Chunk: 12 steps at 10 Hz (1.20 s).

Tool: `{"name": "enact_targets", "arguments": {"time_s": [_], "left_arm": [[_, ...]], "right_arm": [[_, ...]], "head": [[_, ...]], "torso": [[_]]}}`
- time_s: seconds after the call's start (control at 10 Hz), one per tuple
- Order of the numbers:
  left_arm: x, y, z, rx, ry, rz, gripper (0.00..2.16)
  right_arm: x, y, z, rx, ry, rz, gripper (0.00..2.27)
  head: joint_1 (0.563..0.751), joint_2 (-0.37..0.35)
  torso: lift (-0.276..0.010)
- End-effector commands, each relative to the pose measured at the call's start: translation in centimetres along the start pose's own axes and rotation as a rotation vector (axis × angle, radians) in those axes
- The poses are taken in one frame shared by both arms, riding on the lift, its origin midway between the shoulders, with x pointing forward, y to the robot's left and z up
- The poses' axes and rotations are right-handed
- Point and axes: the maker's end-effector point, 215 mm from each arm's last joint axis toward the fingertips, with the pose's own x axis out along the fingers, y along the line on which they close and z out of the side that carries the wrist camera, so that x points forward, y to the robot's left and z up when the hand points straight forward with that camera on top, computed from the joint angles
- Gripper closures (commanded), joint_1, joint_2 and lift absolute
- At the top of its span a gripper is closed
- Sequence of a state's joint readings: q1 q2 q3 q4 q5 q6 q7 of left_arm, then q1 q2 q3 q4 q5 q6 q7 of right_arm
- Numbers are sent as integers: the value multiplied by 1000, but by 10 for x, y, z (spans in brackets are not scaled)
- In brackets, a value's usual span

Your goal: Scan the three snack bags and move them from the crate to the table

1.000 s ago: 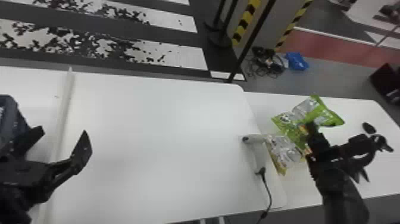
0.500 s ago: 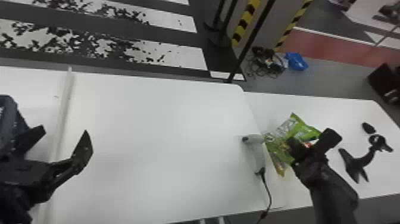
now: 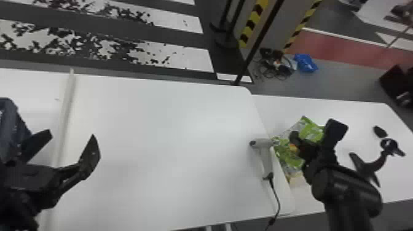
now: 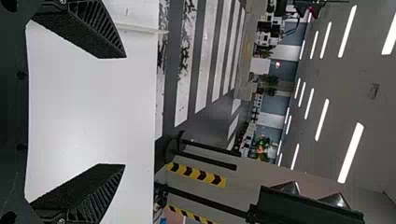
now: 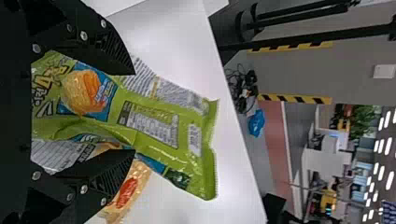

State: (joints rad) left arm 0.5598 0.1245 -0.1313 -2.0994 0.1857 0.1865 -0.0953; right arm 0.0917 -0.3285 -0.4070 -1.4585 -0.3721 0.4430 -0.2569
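- The green snack bag lies on the right-hand counter, right at my right tool: its near part sits in the span between my fingers, and its far end runs out beyond the tips.
- I take my right tool as released; the fingers stand apart on either side of the bag's middle, and I see no firm pinch.
- The bag's long axis runs roughly the way my fingers point, a little aslant. So I judge that closing would squeeze it across its width, while backing straight out should leave it lying there.
- My right arm is much the nearer. My left tool waits with fingers spread, beside the dark blue crate, well apart from the bag.
- The scanner lies just to the left of the bags, close enough that a leftward sweep could nudge it.
- The bag is glossy lime green, with an orange snack pictured on a blue patch, printed panels, a silvery side and a lengthwise crease.
- A yellowish packet with a red patch shows partly from under it; how many bags are stacked, I can't tell.
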Motion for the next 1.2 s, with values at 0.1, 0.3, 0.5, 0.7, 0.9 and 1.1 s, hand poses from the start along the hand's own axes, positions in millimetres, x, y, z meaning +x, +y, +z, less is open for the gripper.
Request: {"name": "enact_targets", "arguments": {"time_s": [0.1, 0.3, 0.5, 0.7, 0.9, 1.1], "left_arm": [[1, -5, 0, -3, -1, -9, 29], [1, -5, 0, -2, 0, -10, 29], [0, -6, 0, -2, 0, -10, 29], [-2, -5, 2, 1, -2, -8, 29], [-18, 7, 2, 29, 9, 21, 29], [-43, 42, 5, 41, 31, 98, 29]], "right_arm": [[-57, 25, 58, -49, -200, 72, 66], [-119, 69, 71, -69, -274, 182, 66], [-174, 122, 60, -58, -300, 316, 60], [-225, 176, 34, -41, -292, 450, 60], [-272, 220, 8, -38, -324, 549, 63], [-293, 236, -4, -12, -335, 596, 83]], "head": [[695, -350], [695, -350], [695, -350], [695, -350], [695, -283], [695, -167]], "torso": [[-62], [-62], [-62], [-62], [-62], [-62]]}}
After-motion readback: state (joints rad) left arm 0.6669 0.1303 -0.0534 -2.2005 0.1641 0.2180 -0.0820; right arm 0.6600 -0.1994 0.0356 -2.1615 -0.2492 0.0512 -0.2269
